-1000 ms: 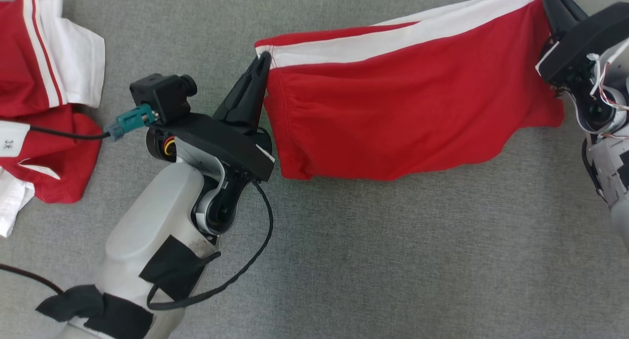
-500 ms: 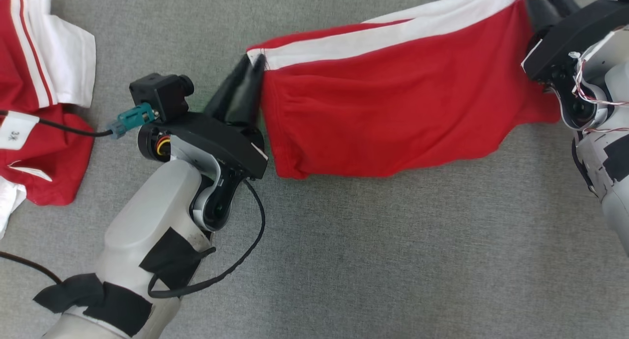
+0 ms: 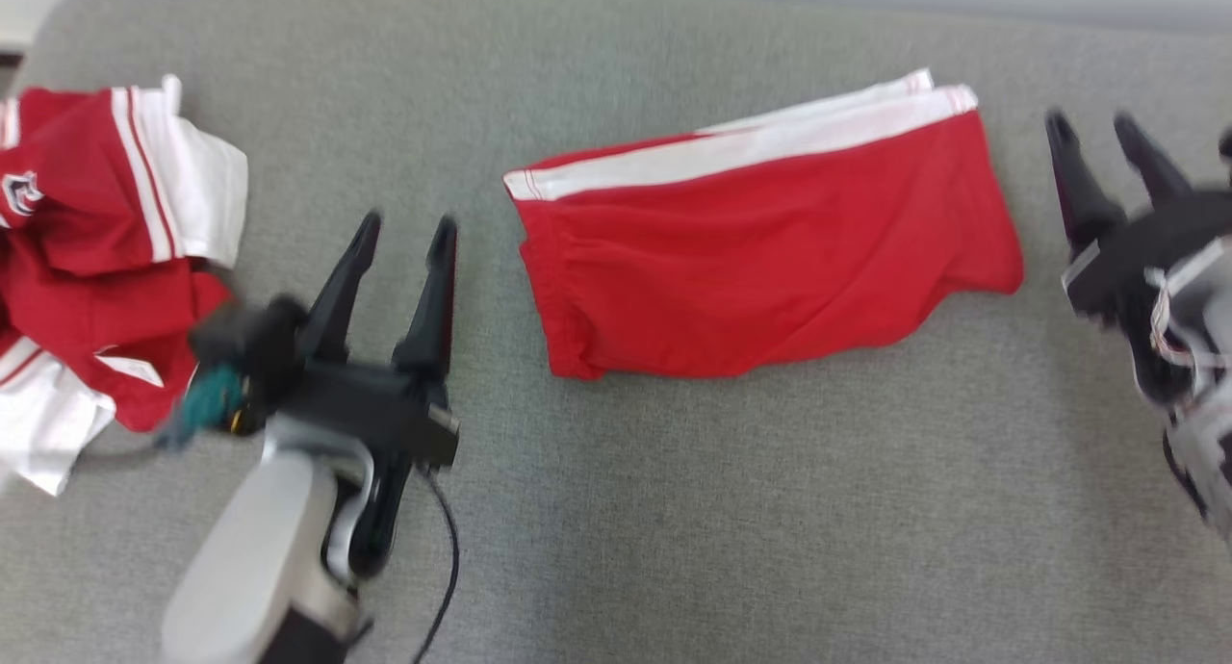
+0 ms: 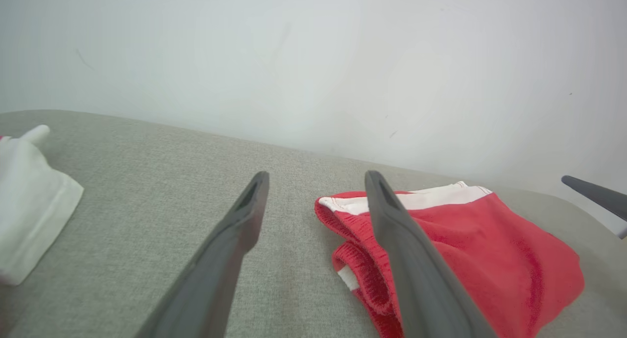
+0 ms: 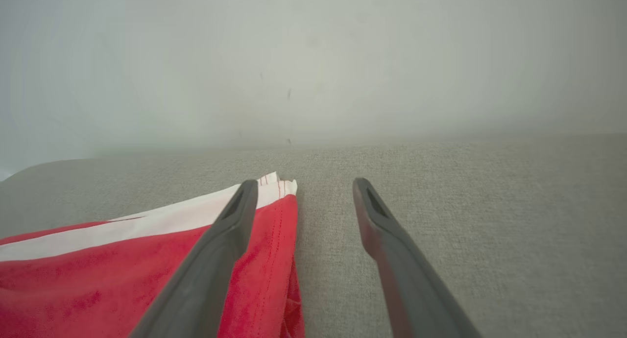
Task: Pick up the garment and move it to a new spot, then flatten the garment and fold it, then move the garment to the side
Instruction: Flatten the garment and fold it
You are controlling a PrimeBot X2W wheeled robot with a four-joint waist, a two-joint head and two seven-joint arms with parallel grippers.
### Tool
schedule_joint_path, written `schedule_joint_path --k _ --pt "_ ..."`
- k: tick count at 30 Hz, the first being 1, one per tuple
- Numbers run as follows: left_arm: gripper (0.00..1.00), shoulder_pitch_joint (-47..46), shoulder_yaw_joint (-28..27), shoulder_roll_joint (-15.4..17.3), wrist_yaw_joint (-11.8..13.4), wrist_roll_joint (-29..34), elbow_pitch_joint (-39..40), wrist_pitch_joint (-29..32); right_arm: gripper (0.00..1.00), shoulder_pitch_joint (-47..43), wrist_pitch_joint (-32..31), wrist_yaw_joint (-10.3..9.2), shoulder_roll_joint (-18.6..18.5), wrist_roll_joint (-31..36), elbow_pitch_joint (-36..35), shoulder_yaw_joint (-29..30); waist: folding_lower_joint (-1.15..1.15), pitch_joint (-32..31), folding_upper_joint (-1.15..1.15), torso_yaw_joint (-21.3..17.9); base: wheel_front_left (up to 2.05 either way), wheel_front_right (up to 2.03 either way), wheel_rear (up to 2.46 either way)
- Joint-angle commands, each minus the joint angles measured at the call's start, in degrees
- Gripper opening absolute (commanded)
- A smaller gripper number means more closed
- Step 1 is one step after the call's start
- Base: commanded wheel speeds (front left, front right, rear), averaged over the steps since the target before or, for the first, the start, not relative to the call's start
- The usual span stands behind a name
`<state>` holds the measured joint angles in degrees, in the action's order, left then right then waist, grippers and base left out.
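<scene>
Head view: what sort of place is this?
Probably a lab bench set up for clothes folding: a grey cloth-covered surface against a bare pale wall, with folded red shorts and a heap of red-and-white clothes.

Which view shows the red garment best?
The head view: the whole red garment lies flat between the left gripper and right gripper, both open. The left wrist view shows its ribbed end, partly hidden; the right wrist view, one striped corner.

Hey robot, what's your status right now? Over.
Left end effector open, right end effector open, both clear of cloth. Red garment lies flat between them. Red-and-white clothes heaped at far left, nothing blocking.
</scene>
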<state>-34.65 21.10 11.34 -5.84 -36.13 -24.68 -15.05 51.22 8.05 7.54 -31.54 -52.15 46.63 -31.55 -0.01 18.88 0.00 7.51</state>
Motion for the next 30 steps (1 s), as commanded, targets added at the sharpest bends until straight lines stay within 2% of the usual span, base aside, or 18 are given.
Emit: schedule_joint_path --k 1,5,12,20,30 --pt "1.0 2.5 -1.1 -0.3 0.4 2.0 1.6 -0.2 1.0 -1.8 0.7 -0.12 -0.4 -0.8 -0.5 0.1 0.01 -2.6 0.0 0.0 0.0 0.0 0.0" --pt "1.0 10.3 -5.9 -2.1 1.5 9.7 8.7 -0.2 1.0 -7.5 2.3 -0.12 -1.5 -3.1 -1.5 0.8 0.01 -4.0 0.0 0.6 0.0 0.0 0.0" --pt "1.0 21.4 -12.0 -5.9 1.1 18.4 15.6 -0.2 1.0 -15.1 4.0 -0.12 -0.7 -6.1 -2.8 2.2 0.01 -5.9 0.0 1.6 0.0 0.0 0.0" --pt "1.0 25.4 -15.4 -8.2 -0.1 21.3 17.3 -0.2 1.0 -12.8 1.5 -0.12 0.0 -4.8 -0.6 2.2 0.01 -5.6 0.0 3.9 0.0 0.0 0.0" --pt "1.0 24.4 -13.3 -8.5 0.2 20.2 16.7 -0.2 1.0 -6.0 -2.8 -0.12 1.8 -0.6 9.0 0.7 0.01 -3.6 0.0 7.5 0.0 0.0 0.0"
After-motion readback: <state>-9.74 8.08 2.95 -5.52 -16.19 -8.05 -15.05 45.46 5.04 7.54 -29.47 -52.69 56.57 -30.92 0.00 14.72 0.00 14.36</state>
